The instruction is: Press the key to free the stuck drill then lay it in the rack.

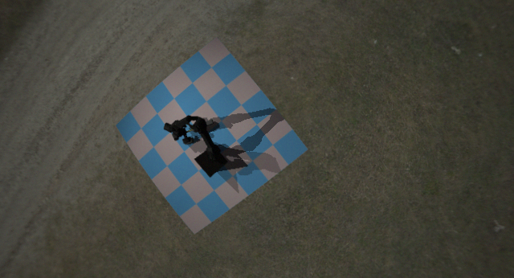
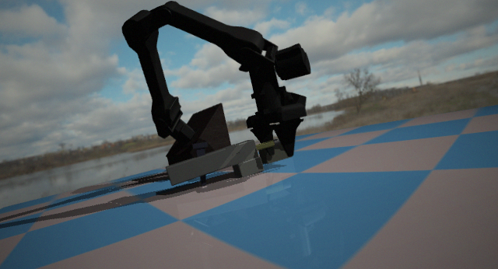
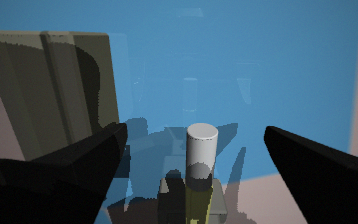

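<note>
The drill [image 3: 202, 150] [image 2: 265, 145] has a pale cylindrical end and a yellow body, and sticks out past the end of the long grey housing [image 2: 210, 163]. My gripper [image 3: 196, 131] [image 2: 279, 158] is open and empty, fingers wide apart on either side of the drill's pale end. I cannot tell whether either finger touches it. A grooved grey-brown block [image 3: 60, 90], apparently the rack, lies left of the drill in the wrist view. A small dark purplish piece [image 2: 200, 147], perhaps the key, shows at the housing's top; most of it is hidden.
A grey block [image 2: 249, 168] sits under the housing's right end. A dark slanted base block [image 2: 210, 129] stands behind the housing, by the arm's foot. The checkered floor [image 1: 197, 219] [image 2: 350, 207] carries long arm shadows. The top view shows the small parts poorly.
</note>
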Tool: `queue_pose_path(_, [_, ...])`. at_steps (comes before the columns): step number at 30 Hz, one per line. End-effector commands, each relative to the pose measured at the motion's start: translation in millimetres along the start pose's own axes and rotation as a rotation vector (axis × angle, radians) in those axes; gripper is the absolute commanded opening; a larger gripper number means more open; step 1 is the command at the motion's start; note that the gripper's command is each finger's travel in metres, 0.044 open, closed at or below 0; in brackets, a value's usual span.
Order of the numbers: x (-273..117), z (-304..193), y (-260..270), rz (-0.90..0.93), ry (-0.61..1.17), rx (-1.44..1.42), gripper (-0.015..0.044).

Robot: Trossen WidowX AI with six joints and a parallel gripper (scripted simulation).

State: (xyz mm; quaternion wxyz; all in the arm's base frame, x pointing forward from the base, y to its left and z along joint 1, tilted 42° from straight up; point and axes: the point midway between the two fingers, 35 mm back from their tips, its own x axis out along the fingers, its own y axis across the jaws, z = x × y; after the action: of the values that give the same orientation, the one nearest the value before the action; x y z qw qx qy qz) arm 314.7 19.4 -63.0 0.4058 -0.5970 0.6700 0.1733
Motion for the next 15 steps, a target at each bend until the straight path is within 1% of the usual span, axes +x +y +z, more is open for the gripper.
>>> queue_pose_path(1, [1.0, -3.0, 0.2, -0.003, 0.003, -0.003, 0.0440])
queue_pose_path(14, [2.9, -8.5, 0.5, -0.003, 0.003, -0.003, 0.0440])
queue_pose_path(15, [2.1, -6.0, 0.0, -0.001, -0.001, 0.001, 0.0414])
